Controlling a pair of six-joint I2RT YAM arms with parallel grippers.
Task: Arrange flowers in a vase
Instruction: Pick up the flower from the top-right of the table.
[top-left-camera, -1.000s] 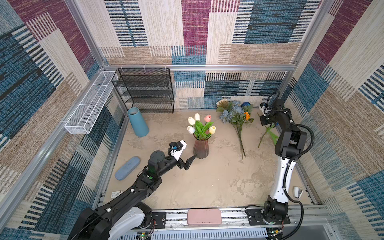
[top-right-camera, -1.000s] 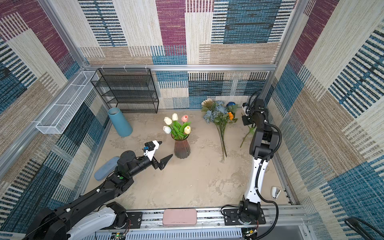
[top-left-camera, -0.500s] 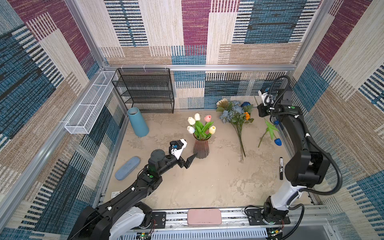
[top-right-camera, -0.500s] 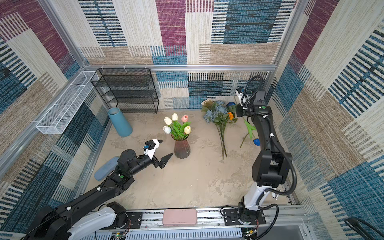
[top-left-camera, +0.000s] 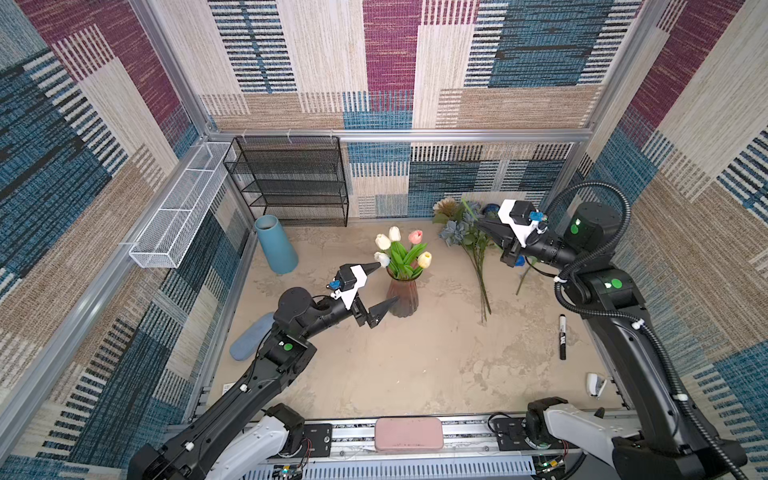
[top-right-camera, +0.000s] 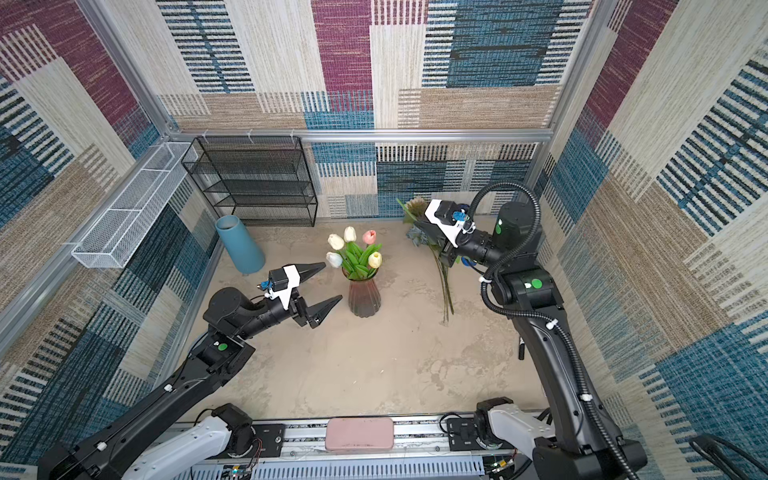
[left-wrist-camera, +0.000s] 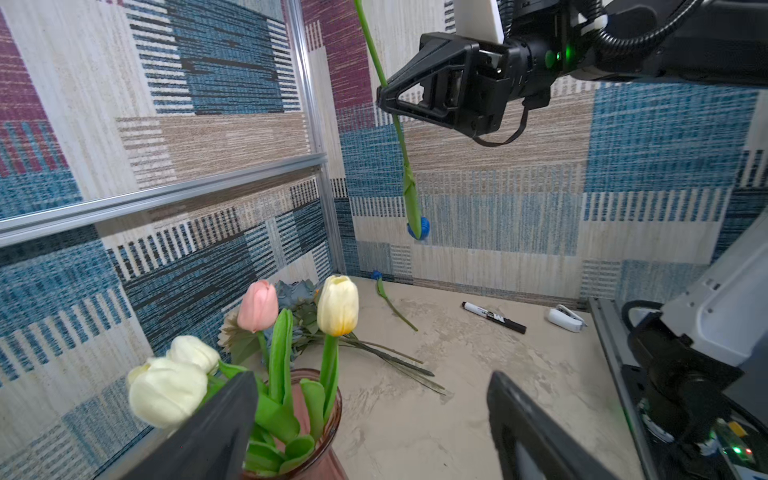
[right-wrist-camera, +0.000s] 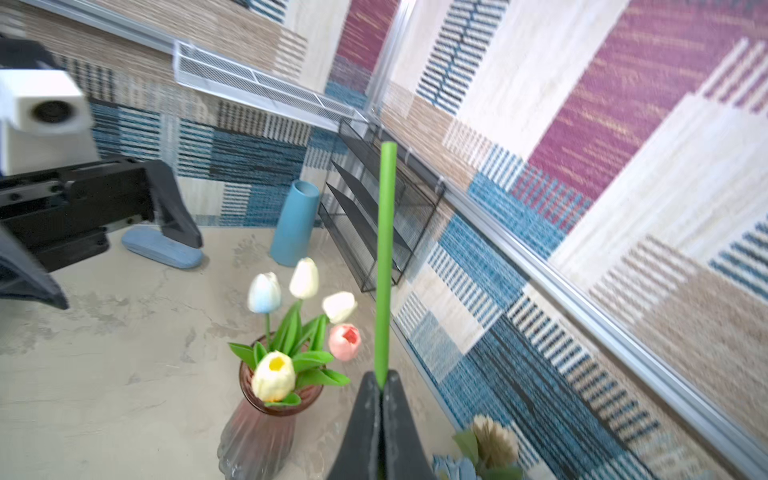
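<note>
i count five tulips (right-wrist-camera: 339, 306) in one reddish glass vase (top-left-camera: 402, 301): two white, one white tinged blue, one pink, one yellow; a second, blue vase (top-left-camera: 276, 245) makes two. one blue-headed flower (left-wrist-camera: 417, 226) hangs from my right gripper (right-wrist-camera: 379, 386), one of two grippers with my left gripper (top-right-camera: 332, 280). on the desk (top-left-camera: 395, 365) are one mixed bunch (top-left-camera: 461, 232), stems too tangled to count, one single blue bloom (left-wrist-camera: 377, 275), one black marker (top-left-camera: 562, 336), one blue-grey case (top-left-camera: 249, 343) and one small white object (top-left-camera: 593, 384), plus one black wire rack (top-left-camera: 291, 183).
</note>
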